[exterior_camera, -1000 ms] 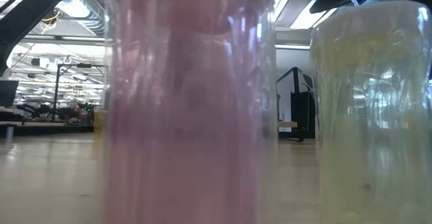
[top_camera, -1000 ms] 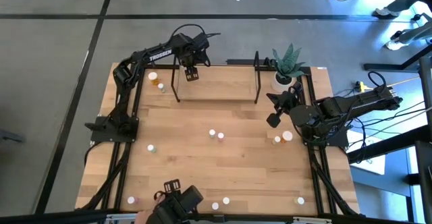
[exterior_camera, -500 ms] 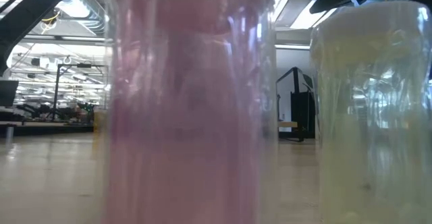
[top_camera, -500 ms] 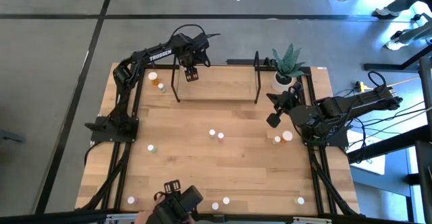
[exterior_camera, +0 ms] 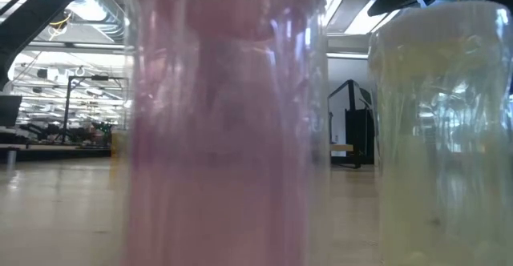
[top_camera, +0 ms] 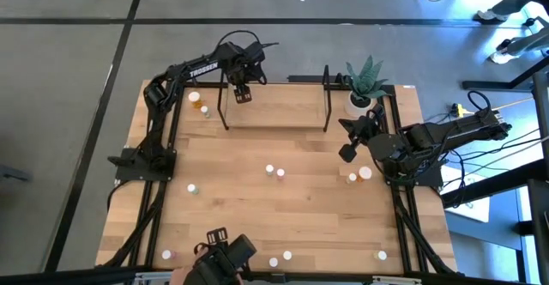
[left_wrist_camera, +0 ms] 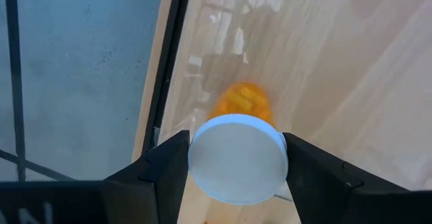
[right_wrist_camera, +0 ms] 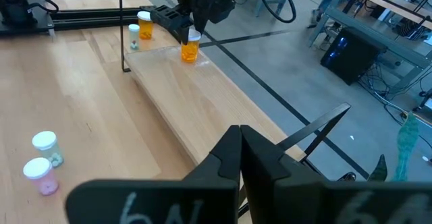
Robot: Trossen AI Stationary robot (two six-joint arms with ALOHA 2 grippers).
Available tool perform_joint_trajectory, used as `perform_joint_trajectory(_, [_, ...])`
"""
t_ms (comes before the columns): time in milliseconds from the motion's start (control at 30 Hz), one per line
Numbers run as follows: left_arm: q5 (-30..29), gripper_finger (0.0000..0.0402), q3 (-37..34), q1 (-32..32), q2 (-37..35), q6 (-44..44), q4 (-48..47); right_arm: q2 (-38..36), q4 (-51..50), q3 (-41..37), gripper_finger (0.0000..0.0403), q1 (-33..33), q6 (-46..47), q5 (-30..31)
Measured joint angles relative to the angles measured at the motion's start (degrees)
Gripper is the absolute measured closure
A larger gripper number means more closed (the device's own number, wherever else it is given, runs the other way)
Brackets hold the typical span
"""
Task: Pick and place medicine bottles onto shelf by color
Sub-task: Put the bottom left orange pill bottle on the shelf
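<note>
My left gripper [top_camera: 243, 93] is over the left end of the shelf [top_camera: 274, 115], a light wooden board with black loops at both ends, and is shut on an orange bottle with a white cap [left_wrist_camera: 236, 158]. The same bottle [right_wrist_camera: 191, 50] shows upright over the board in the right wrist view. My right gripper [top_camera: 347, 153] hangs shut and empty near the shelf's right end. Loose bottles stand on the table: two at the far left [top_camera: 194, 99], two in the middle [top_camera: 274, 172], two at the right [top_camera: 359, 176], and several along the near edge. My left gripper pinches the orange bottle's white cap [left_wrist_camera: 202, 166] between its two fingers, one on each side of the rim. The fingers point down from above. The bottle stands upright below them, its base at the shelf board [left_wrist_camera: 351, 62]; whether it rests on the board I cannot tell.
A potted plant [top_camera: 364, 83] stands at the far right beside the shelf. A pink bottle [exterior_camera: 224, 122] and a whitish bottle [exterior_camera: 441, 130] stand right before the low camera and block its view. The black frame runs along the table's sides.
</note>
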Motion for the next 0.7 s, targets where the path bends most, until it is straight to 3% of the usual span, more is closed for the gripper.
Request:
perform_joint_trajectory(300, [0.1, 0.0188, 0.0, 0.0, 0.0, -0.1, 0.2, 0.0, 0.0, 0.0, 0.0393, 0.0, 0.0, 0.0])
perform_joint_trajectory(700, [-2.9, 0.0112, 0.0, 0.1, 0.0, 0.0, 0.7, 0.0, 0.0, 0.0, 0.0393, 0.0, 0.0, 0.0])
